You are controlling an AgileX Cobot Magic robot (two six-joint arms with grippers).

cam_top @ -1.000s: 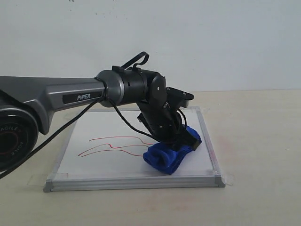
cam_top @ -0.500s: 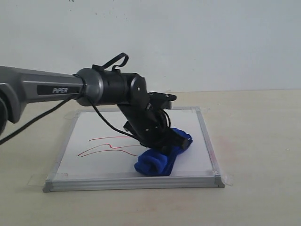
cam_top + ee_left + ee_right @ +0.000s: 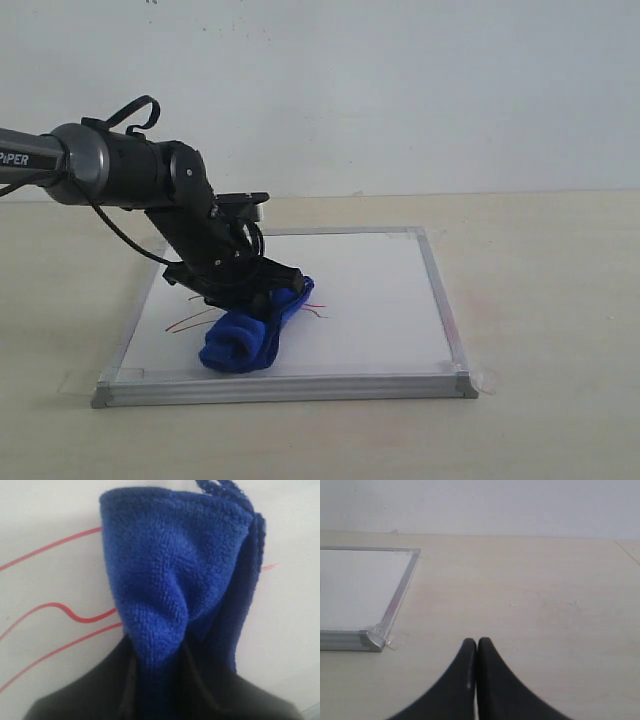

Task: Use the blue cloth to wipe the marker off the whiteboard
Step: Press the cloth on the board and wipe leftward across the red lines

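**Cloth dragged left onto the red lines**

Just behind the front frame of the whiteboard [image 3: 285, 387], the blue cloth [image 3: 248, 335] lies as a thick fuzzy roll on the white surface, left of centre, with its near end curled. The left jaws are clenched on its far end. In the left wrist view the fabric bunches into a fold where 2 dark fingers [image 3: 75, 700] pinch it. The marker [image 3: 185, 322] shows as thin red strokes on either side of the cloth. The left arm [image 3: 120, 170] reaches in from the left, its wrist bent steeply down to the board. The right jaws are pressed together over the worktop [image 3: 545, 605], beside a board corner. Since 1.0 s ago the arm and cloth have swept from the board's right half to its left.
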